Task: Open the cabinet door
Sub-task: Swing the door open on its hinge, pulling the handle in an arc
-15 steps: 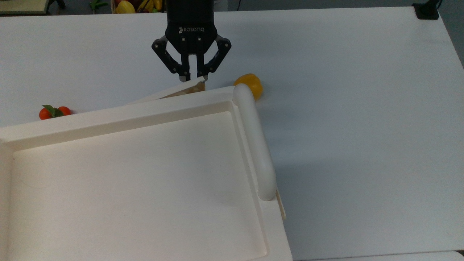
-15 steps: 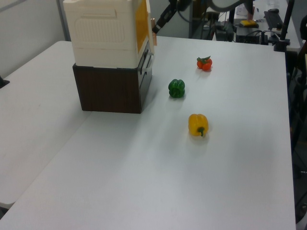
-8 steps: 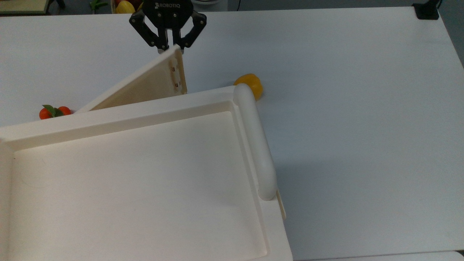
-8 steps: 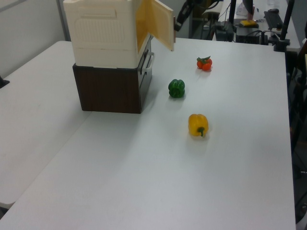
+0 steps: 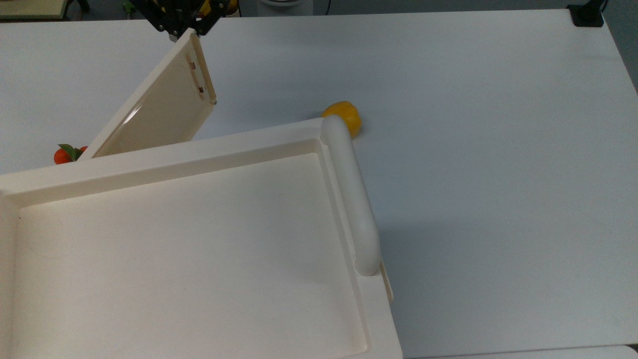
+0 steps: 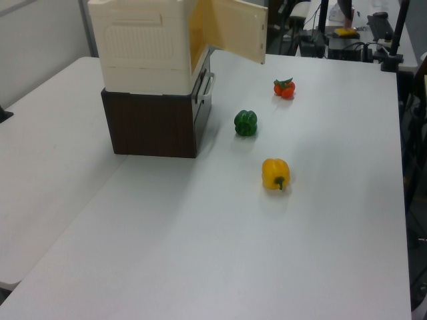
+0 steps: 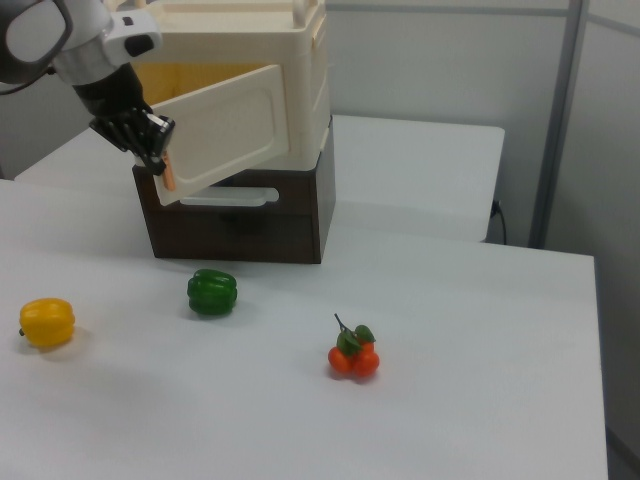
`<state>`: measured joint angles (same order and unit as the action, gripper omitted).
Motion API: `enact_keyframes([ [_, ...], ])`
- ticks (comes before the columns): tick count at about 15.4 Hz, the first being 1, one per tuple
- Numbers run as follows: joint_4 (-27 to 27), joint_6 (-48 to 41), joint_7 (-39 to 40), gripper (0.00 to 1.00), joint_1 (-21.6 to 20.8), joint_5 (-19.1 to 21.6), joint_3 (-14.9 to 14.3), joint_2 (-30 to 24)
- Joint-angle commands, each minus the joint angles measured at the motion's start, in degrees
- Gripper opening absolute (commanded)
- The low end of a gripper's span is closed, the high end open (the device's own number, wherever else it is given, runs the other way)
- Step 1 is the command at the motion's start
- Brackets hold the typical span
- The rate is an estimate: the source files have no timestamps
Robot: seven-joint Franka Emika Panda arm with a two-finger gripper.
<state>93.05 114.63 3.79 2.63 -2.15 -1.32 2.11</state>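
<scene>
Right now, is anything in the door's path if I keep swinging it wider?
Nothing visible blocks it. The gripper holds the cabinet door at its free edge. The green pepper and tomatoes lie on the table, below the door's lower edge.

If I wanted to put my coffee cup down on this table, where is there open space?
In the left view, the table is bare in front of the yellow pepper and to the cabinet's left. It is crowded near the open cabinet door, where the gripper works above the green pepper and tomatoes.
</scene>
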Motion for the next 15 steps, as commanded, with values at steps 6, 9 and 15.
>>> enact_keyframes([
  [6,2.1,-2.8,9.5,0.31,6.2,2.0,-3.9,-2.6],
  [9,1.4,-8.5,10.1,0.99,6.3,1.9,-6.8,-4.0],
  [15,0.7,-18.9,9.5,1.0,5.5,3.1,-6.7,-7.8],
])
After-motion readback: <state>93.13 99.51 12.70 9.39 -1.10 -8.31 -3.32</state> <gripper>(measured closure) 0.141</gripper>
